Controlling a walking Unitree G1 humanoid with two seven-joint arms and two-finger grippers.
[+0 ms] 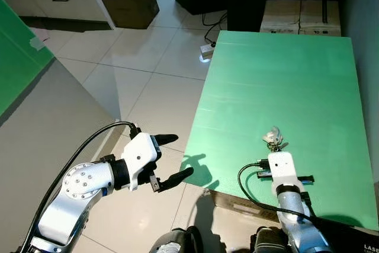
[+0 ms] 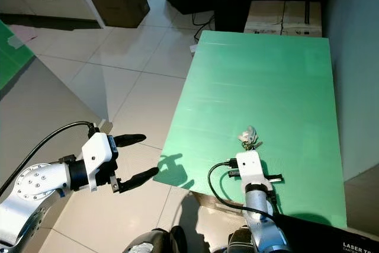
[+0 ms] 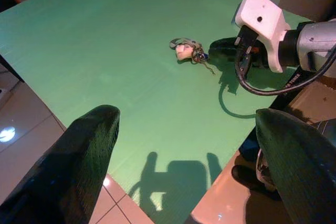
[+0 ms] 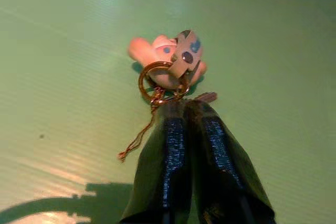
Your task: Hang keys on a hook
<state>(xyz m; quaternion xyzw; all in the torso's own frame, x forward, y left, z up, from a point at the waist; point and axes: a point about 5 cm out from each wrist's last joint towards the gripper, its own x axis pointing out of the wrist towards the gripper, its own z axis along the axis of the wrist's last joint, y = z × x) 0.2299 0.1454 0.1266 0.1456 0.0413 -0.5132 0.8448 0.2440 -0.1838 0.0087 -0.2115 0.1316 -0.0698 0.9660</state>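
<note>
Right claw pinched together on keys lying on green worktop, bunch straight ahead of fingertips. Left claw wide open, empty, off worktop edge.

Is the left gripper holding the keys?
No: the left gripper hangs open over the floor beside the green table, while the keys lie on the table at the right gripper.

– Where do we find the keys?
– On the board, touching the tips of our right gripper, just ahead of its closed jaws.
– And our left gripper?
– Off the board's left edge, over the floor.
</note>
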